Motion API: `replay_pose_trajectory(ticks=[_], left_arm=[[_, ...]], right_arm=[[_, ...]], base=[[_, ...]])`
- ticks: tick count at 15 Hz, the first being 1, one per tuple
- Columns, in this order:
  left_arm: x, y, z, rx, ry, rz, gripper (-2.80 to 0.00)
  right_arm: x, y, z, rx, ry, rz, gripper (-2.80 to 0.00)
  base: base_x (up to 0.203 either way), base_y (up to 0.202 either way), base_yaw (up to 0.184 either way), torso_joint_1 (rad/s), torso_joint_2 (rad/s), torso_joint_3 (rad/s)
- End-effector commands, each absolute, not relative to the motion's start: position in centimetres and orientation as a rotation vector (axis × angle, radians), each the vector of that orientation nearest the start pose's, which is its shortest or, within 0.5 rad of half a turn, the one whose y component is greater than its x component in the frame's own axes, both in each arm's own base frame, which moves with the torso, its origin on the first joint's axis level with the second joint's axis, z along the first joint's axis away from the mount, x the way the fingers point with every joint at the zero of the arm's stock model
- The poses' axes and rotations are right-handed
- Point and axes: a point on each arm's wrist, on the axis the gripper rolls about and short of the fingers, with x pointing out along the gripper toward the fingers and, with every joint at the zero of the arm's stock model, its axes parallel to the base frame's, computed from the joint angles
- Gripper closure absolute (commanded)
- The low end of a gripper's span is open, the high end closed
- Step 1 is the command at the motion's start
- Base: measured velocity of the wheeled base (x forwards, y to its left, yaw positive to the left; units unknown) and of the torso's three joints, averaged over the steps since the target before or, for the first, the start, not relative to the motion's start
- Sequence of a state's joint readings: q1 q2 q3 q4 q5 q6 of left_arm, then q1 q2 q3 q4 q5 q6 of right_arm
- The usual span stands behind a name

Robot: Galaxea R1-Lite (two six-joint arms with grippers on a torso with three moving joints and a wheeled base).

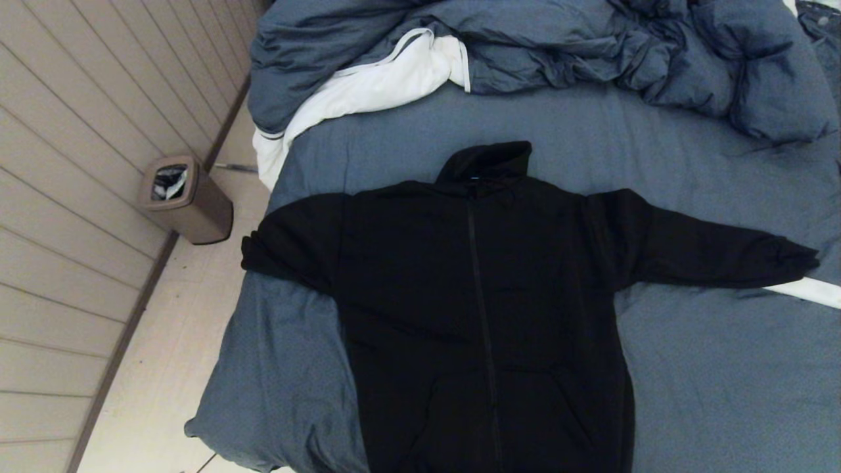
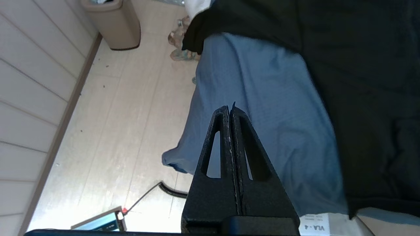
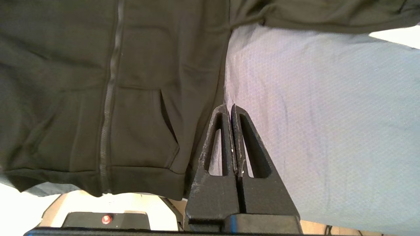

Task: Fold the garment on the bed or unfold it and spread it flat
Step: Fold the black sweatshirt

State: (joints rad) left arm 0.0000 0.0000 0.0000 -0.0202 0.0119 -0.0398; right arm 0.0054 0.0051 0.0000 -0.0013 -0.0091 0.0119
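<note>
Closest to the head camera lay the hem and pouch pockets of the garment (image 1: 483,309), a black zip hoodie spread front-up on the bed (image 1: 723,368), zipper running straight up to a hood that was flopped toward the rumpled duvet (image 1: 591,46). Both sleeves were out sideways: the one on the robot's right reached far across the sheet, its cuff touching a white strip; the left one was shorter in view and its cuff hung just over the mattress edge, above the floor where a waste bin (image 1: 187,197) stood by the wall.

Neither arm showed in the head view. The left tool (image 2: 230,109) was clenched on nothing, hovering over bare sheet near the bed's corner, with the hoodie's side seam well apart from it. The right tool (image 3: 229,108) was likewise clenched and empty, its tips just beside the hoodie's right side seam near the pocket opening.

Since the hoodie already lay flat, the step in hand looked like starting a fold. To do it well, each tool would need to release first, then pinch a sleeve near the cuff through both layers, taking no sheet. The overhanging left cuff should probably go first, carried low across the chest so the body does not drag or bunch. Lifting high risks pulling the hem off the near edge.
</note>
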Motion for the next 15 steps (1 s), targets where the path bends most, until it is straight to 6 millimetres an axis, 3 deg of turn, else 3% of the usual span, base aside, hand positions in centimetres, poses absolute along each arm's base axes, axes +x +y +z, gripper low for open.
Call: replay_pose_trajectory(ticks=[1, 8, 15], left_arm=[[-2.27, 0.03, 7.76, -0.040, -0.019, 0.012, 0.00], [-2.27, 0.03, 7.76, -0.042, -0.019, 0.012, 0.00], [-2.27, 0.03, 7.76, -0.040, -0.019, 0.012, 0.00]], right_arm=[[-2.25, -0.03, 7.57, 0.012, 0.003, -0.003, 0.00], [-2.25, -0.03, 7.57, 0.012, 0.003, -0.003, 0.00], [-2.25, -0.03, 7.60, 0.003, 0.000, 0.000, 0.00]], base=[[0.000, 0.000, 0.000, 0.232, -0.51, -0.256], [0.000, 0.000, 0.000, 0.185, -0.37, -0.194], [0.000, 0.000, 0.000, 0.016, -0.03, -0.015]])
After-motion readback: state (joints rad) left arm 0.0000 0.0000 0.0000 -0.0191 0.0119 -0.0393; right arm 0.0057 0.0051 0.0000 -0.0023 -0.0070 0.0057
